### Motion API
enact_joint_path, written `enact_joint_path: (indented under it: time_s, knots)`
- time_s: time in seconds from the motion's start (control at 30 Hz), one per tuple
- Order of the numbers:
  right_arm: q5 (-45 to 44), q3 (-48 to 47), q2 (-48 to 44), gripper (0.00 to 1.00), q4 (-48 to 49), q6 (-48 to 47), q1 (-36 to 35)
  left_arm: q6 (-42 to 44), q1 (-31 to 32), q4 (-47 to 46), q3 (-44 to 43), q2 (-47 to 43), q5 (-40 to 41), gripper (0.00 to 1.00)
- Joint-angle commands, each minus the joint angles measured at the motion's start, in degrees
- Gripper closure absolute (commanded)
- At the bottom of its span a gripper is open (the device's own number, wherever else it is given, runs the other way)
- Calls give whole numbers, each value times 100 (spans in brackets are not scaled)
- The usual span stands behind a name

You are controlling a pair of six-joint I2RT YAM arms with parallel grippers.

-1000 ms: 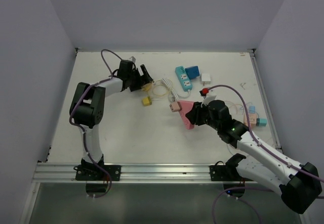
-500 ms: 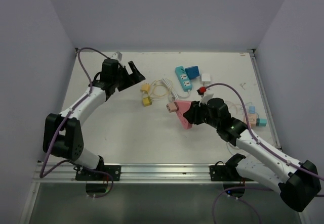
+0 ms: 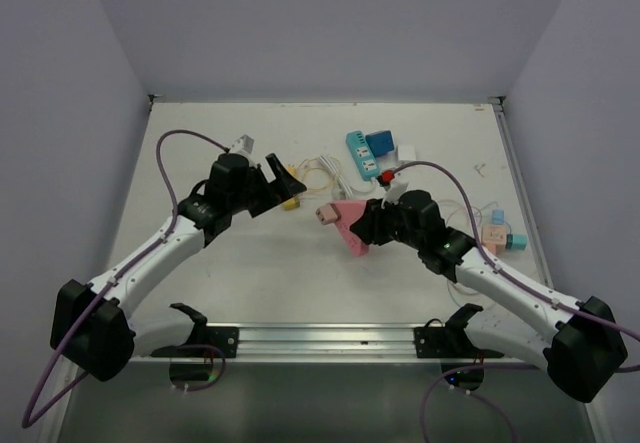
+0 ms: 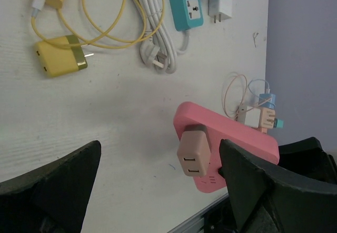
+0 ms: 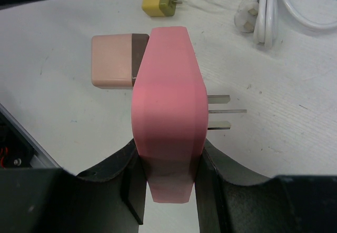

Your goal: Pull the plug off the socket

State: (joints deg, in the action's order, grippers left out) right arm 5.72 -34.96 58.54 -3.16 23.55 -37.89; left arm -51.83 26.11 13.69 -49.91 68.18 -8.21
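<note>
**Plug seated in pink socket, right arm holding it**

Right gripper is clamped on the near end of the pink socket, around the middle of the table. The socket's long axis runs straight out from the fingers. The tan plug sticks out sideways near the far end, toward the left arm, with metal prongs on the opposite face. Left gripper has its jaws wide apart and empty, near the plug. Small marks on the socket face are too small to read.

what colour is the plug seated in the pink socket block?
Beige-tan. The plug shows best in the left wrist view, seated in the pink socket.
</note>
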Motion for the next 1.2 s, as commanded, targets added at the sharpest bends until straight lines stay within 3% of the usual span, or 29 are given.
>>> enact_joint_path:
  time_s: [0.0, 0.33, 0.73, 0.93, 1.1, 1.17]
  knots:
    - [158, -345, 69, 100, 659, 88, -78, -652, 288, -411, 210, -112, 275, 3]
    - [158, -354, 149, 100, 825, 246, -210, -1285, 1098, -1079, 394, 195, 750, 9]
    - [105, -275, 236, 100, 1063, 589, -254, -1478, 1502, -1228, 456, 468, 1067, 33]
    - [-26, -213, 263, 100, 1133, 774, -263, -1584, 1617, -1220, 500, 477, 1119, 59]
    - [-377, -143, 272, 100, 1054, 905, -263, -1628, 1643, -1211, 596, 310, 1339, 98]
    - [-553, -82, 289, 100, 879, 967, -263, -1619, 1652, -1185, 605, 240, 1383, 100]
